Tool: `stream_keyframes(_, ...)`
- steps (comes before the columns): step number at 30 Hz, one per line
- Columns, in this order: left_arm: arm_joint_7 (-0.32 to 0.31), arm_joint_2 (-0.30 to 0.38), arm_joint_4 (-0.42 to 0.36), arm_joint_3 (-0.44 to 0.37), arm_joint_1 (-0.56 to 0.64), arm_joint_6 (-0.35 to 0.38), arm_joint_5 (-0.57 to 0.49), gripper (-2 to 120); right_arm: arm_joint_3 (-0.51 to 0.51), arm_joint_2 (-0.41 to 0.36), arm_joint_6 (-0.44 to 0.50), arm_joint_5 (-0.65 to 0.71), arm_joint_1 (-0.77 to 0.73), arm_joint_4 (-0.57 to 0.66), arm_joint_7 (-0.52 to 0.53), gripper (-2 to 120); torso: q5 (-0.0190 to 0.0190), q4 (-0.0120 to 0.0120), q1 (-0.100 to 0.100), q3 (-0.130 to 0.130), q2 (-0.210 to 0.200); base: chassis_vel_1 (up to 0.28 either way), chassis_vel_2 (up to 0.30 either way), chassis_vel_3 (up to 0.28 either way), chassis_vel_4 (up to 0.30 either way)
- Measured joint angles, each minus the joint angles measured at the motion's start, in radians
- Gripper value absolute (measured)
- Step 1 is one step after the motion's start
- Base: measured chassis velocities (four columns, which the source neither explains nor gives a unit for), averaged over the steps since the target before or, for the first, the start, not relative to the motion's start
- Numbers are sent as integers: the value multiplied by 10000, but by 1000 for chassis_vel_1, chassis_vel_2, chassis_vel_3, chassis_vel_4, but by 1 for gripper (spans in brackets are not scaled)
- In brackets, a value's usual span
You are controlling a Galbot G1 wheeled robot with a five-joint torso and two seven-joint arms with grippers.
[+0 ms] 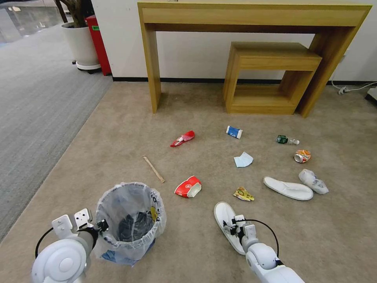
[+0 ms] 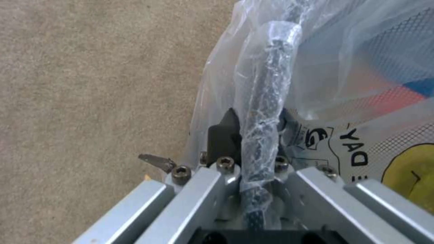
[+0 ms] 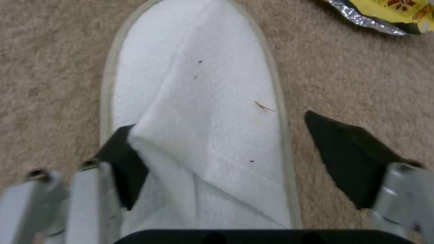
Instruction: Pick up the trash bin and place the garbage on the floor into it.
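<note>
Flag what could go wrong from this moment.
The right gripper straddles the near white slipper with one finger under its upper, so closing may catch only that flap. The left gripper pinches the trash bin by its bagged rim; the thin liner could slip or tear.

White slipper (image 3: 203, 101), beige carpet (image 1: 118, 137), poss. blue-based bin (image 1: 129, 220)
</note>
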Motion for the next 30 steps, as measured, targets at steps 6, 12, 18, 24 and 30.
stream_keyframes(6, 2, -5, 41, 53, -45, -11, 3, 0, -7, 2, 76, -68, 34, -95, 0, 59, 0, 0, 0, 0, 0, 0, 0, 0, 0)
stream_keyframes(12, 3, 11, 67, 155, -101, -38, 6, 0, -17, 16, 168, -213, 46, -192, -1, 28, 0, 0, 0, 0, 0, 0, 0, 0, 0)
stream_keyframes(18, 4, -5, 73, 205, -110, -52, 35, 0, -23, 19, 214, -289, 44, -216, -6, 14, 0, 0, 0, 0, 0, 0, 0, 0, 0)
stream_keyframes(24, 19, -7, 39, 163, -78, -70, 47, 0, -37, 20, 276, -392, 44, -234, -69, 2, 0, 0, 0, 0, 1, 0, 0, 0, 0)
stream_keyframes(30, 27, -12, 18, 139, -75, -76, 62, 0, -19, 29, 437, -483, 1, -284, -129, 0, 0, 0, 0, 0, 0, 0, 0, 0, 0)
